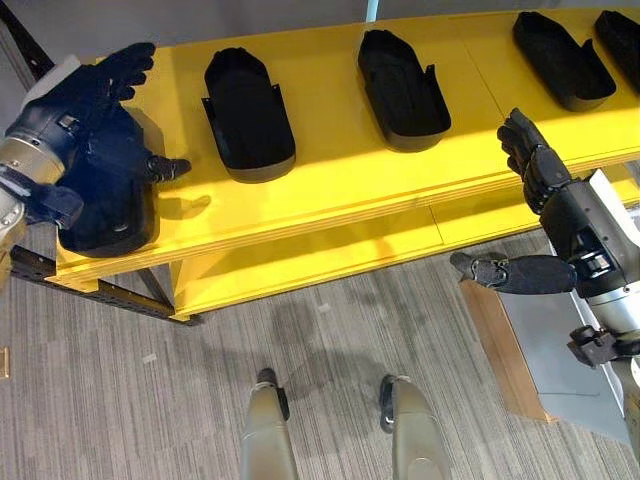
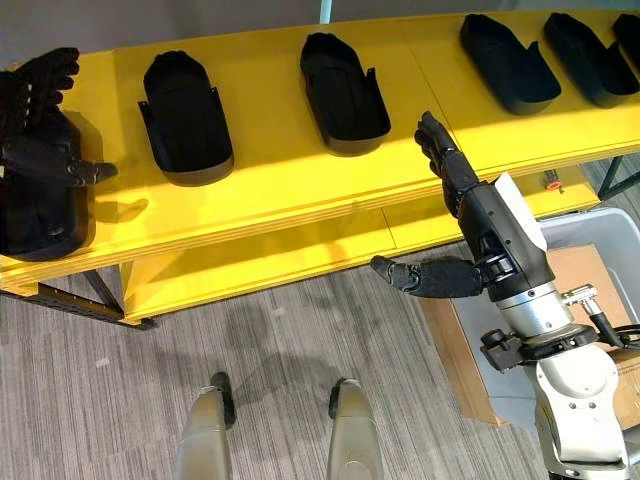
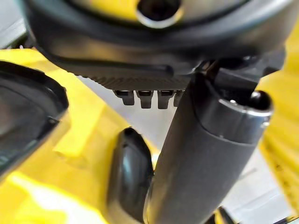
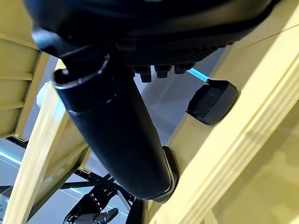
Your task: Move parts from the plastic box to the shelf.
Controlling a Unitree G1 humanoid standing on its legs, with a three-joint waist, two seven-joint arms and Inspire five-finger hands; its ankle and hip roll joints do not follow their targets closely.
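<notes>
Hovering spread over the leftmost part on the yellow shelf, the left hand held nothing; the right hand hung spread and empty before the shelf edge.

A grey striped carpet covers the floor, with a brown cardboard sheet lying flat on it.

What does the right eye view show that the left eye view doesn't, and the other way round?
Right eye view alone: a third black part at the shelf's far right edge and the grey plastic box beside the right arm. Left eye view alone: the left arm's silver wrist behind the left hand. Both share the yellow shelf, the parts lined up on it, the part under the open left hand, and the right hand, open and empty at the shelf's front edge.
</notes>
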